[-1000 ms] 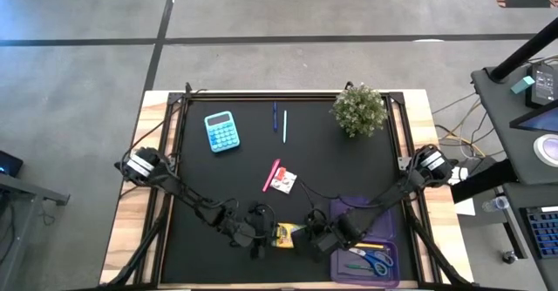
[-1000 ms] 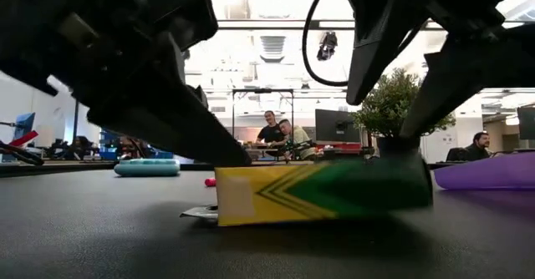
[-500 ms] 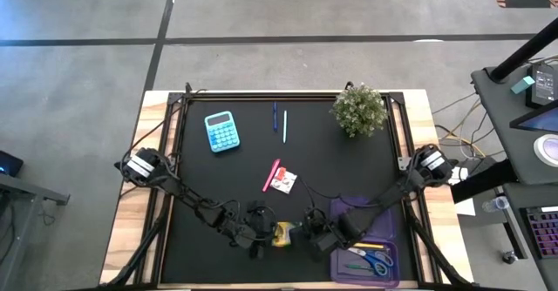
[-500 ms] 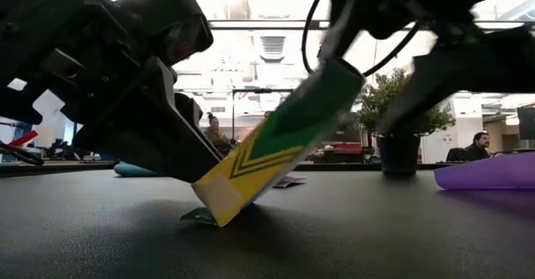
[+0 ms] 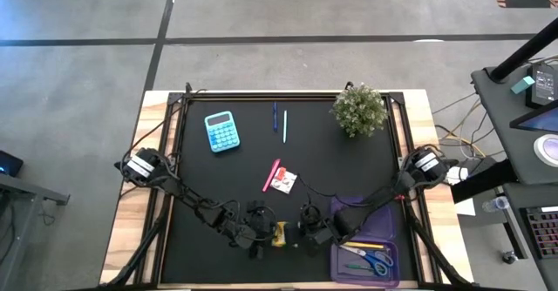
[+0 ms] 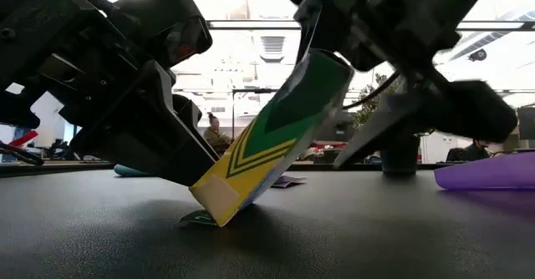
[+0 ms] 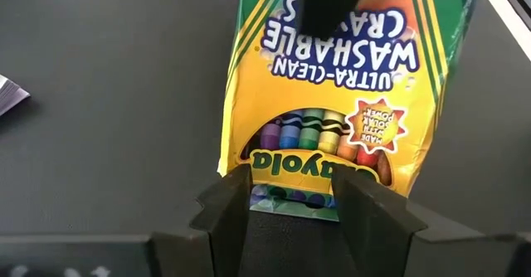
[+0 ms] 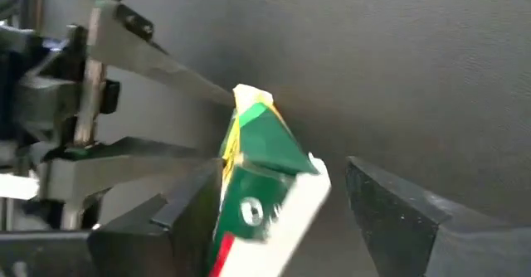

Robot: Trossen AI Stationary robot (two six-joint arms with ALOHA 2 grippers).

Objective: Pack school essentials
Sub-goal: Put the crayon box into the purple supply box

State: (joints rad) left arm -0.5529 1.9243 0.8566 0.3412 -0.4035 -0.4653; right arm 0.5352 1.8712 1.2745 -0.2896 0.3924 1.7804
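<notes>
Tilting on its yellow end at the lower middle of the tabletop (image 5: 349,165), the crayon box (image 6: 272,137) is touched at that end by the left tool's open fingers. The right tool (image 8: 274,206) has its fingers apart around the green end, one side touching.

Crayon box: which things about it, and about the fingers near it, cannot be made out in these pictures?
- High view: crayon box is mostly covered by both grippers.
- Left wrist view: its green end is cut off by the picture edge; left gripper hides small parts of the yellow end.
- Right wrist view: right gripper fingers are open; contact unclear.
</notes>
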